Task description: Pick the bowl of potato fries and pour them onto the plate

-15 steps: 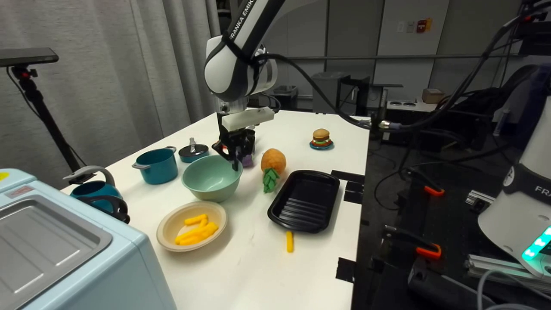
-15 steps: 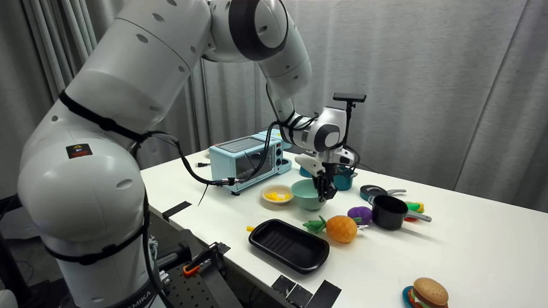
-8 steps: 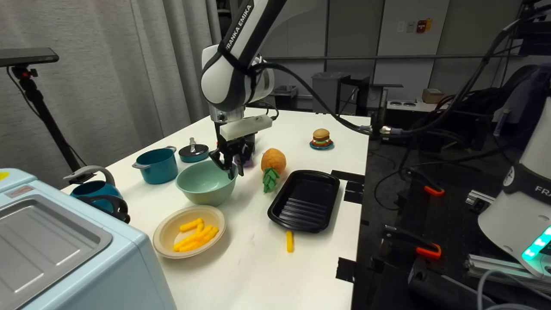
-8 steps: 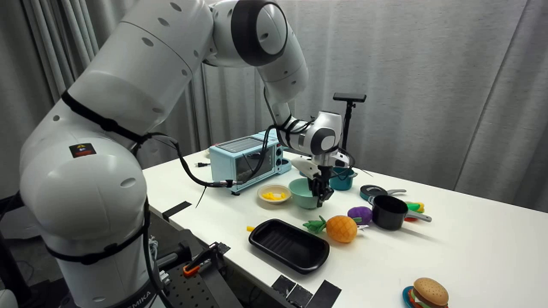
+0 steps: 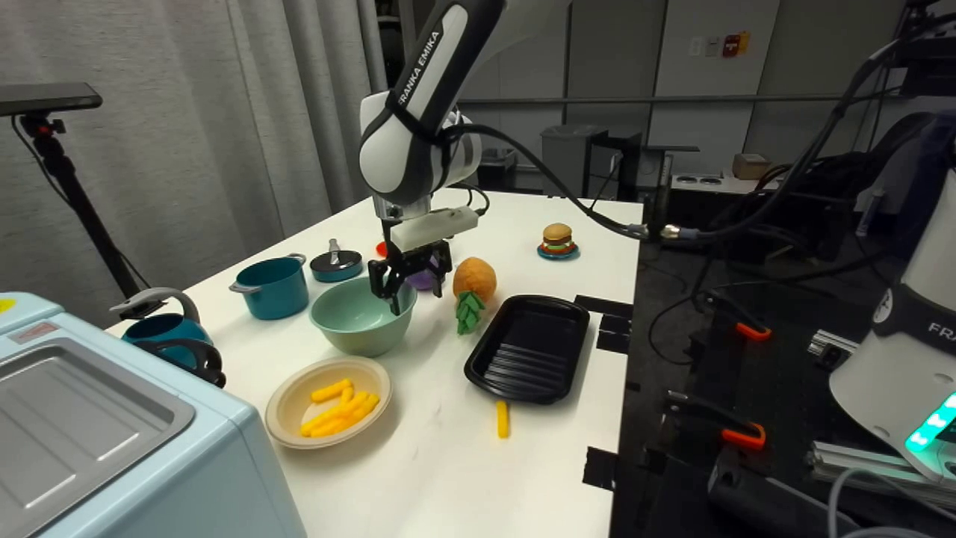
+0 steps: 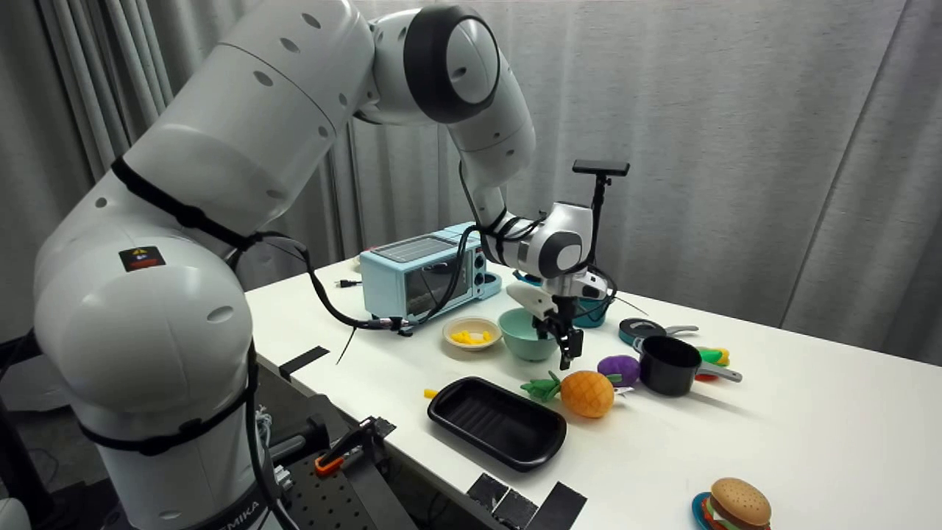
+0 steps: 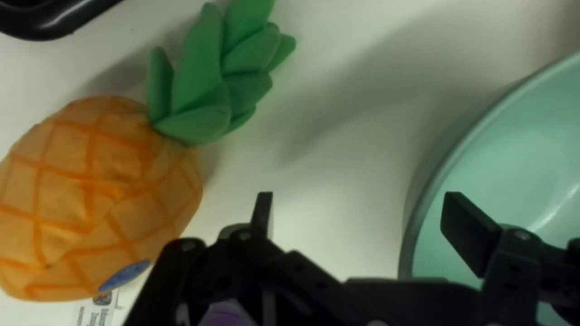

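The pale mint-green bowl (image 5: 362,321) stands upright on the table, and no fries show inside it. My gripper (image 7: 358,213) is open, its fingers spread wide on either side of the bowl's rim: one finger (image 7: 466,231) over the inside, the other outside above the table. The rim lies between them, apart from both pads. Beside the bowl, in both exterior views, is the cream plate (image 5: 282,418) with the yellow potato fries (image 5: 340,420) heaped in it. A single fry (image 5: 503,420) lies on the table by the black tray.
A plush pineapple (image 7: 99,194) and a purple toy (image 6: 618,368) lie close to the gripper. The black tray (image 6: 497,423), black pot (image 6: 668,364), teal pot (image 5: 274,288), pan (image 5: 336,263), toy burger (image 5: 557,239) and blue toaster oven (image 6: 423,272) also occupy the table.
The bowl has come down slightly to rest on the table, and the plate has shifted a little with it. My gripper has opened, letting go of the rim, and lowered somewhat.
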Controlling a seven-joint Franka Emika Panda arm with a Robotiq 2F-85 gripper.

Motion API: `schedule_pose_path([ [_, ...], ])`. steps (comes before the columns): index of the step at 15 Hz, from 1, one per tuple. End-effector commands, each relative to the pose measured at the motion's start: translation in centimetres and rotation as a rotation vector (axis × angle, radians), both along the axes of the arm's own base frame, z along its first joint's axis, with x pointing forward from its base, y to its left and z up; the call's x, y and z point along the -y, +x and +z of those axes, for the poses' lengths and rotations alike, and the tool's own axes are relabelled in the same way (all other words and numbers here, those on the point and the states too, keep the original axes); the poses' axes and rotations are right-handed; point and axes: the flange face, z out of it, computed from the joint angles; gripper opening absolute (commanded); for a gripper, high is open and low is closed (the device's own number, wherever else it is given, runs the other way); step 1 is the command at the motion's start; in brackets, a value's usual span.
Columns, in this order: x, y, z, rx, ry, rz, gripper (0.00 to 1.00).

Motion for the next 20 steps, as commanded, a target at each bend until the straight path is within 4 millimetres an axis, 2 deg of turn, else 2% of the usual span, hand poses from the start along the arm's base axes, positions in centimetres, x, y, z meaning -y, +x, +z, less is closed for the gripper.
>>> schedule_pose_path([
  [1, 0.3, 0.4, 2.4, 0.077, 0.009, 0.007, 1.0],
  [5, -0.1, 0.4, 5.7, 0.176, 0.025, 0.022, 1.0],
  [9, -0.5, -0.6, 9.7, 0.264, 0.05, 0.046, 1.0],
  [15, -2.5, -4.3, 13.8, 0.321, 0.065, 0.14, 1.0],
  [20, -3.9, -7.3, 15.6, 0.349, 0.075, 0.213, 1.0],
])
